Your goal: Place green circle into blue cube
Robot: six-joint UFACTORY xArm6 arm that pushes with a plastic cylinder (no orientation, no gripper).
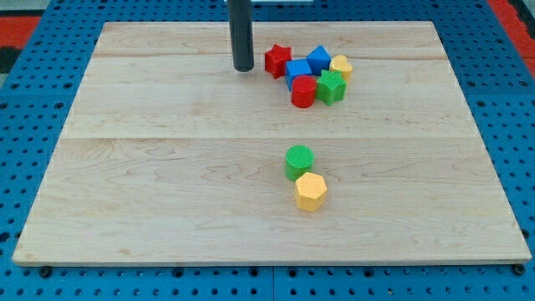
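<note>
The green circle (299,160) lies right of the board's middle, touching a yellow hexagon (311,191) just below it. The blue cube (298,72) sits in a cluster near the view's top, with a second blue block (318,58) up and right of it. My tip (243,68) stands on the board to the left of that cluster, just left of a red star (277,60), and far up and left of the green circle.
The cluster also holds a red block (303,92), a green star-like block (332,87) and a yellow block (341,67). The wooden board (167,167) lies on a blue perforated table (33,100).
</note>
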